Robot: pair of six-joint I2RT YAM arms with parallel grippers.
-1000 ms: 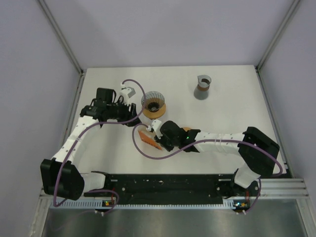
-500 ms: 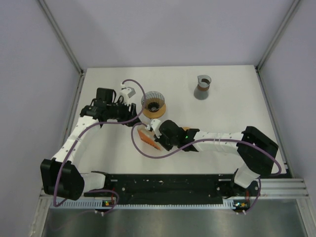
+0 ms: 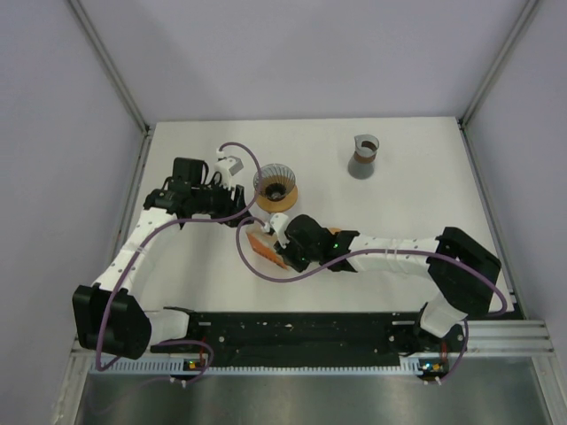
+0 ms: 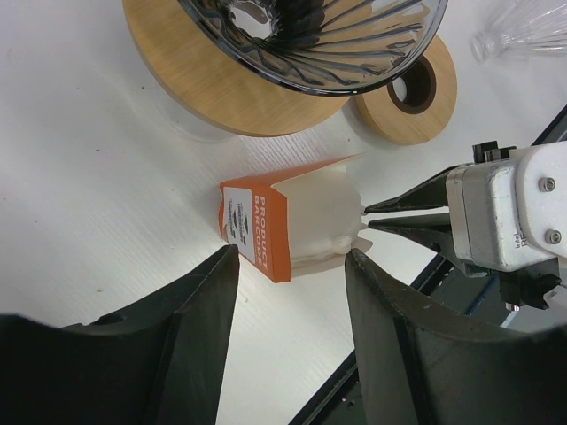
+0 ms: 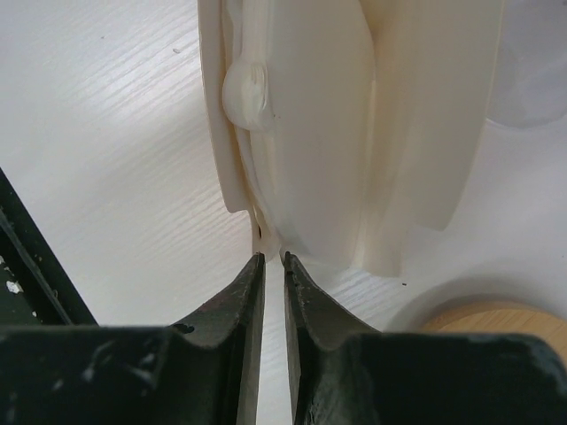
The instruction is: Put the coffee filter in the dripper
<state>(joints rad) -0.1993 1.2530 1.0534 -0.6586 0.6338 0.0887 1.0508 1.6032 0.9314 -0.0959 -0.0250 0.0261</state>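
Note:
The glass dripper (image 3: 275,186) stands on its wooden collar (image 4: 213,84) behind an orange box (image 3: 265,250) that lies on its side, white coffee filters (image 4: 323,217) showing at its open end. My right gripper (image 3: 281,241) is level with that open end. Its jaws stand a thin slit apart, the tips (image 5: 272,258) just touching the edge of the filter stack (image 5: 319,133), with nothing clearly pinched. My left gripper (image 4: 292,257) hovers open beside the dripper, the box below between its fingers (image 4: 199,301), not touching it.
A small glass server (image 3: 364,155) with a brown band stands at the back right. A loose wooden ring (image 4: 409,88) lies beside the dripper. The right arm's purple cable (image 3: 266,270) loops over the table near the box.
The right gripper has edged slightly left toward the box's open end. The left arm and the dripper have not moved.

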